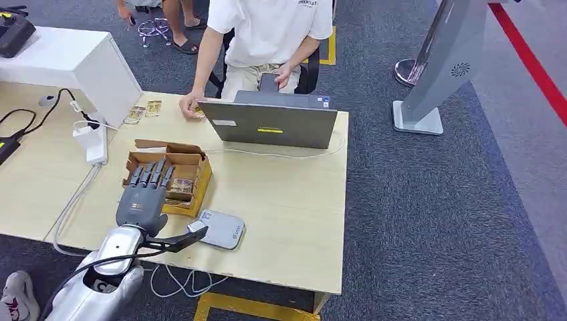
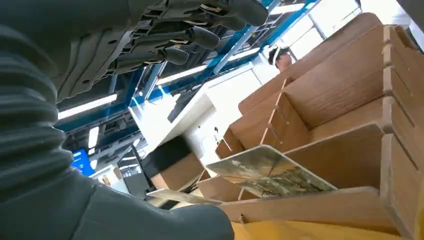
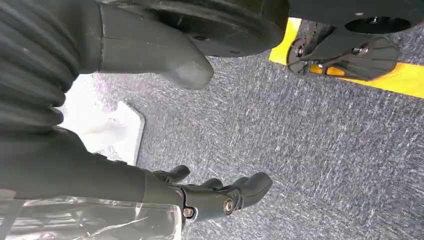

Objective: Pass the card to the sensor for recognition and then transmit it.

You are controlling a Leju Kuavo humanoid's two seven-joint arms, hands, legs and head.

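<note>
Start of task, left robot hand (image 1: pixel 144 194) spread empty over card box (image 1: pixel 168 175), card (image 2: pixel 270 172) ungrasped, sensor (image 1: pixel 220 228) scan and handover pending

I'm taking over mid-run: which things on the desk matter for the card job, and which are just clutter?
Job:
cards in the cardboard box
grey sensor beside the box
left hand, over the box

Clutter:
laptop
white adapter and cables
loose cards near the person
grey stand on the floor
</note>
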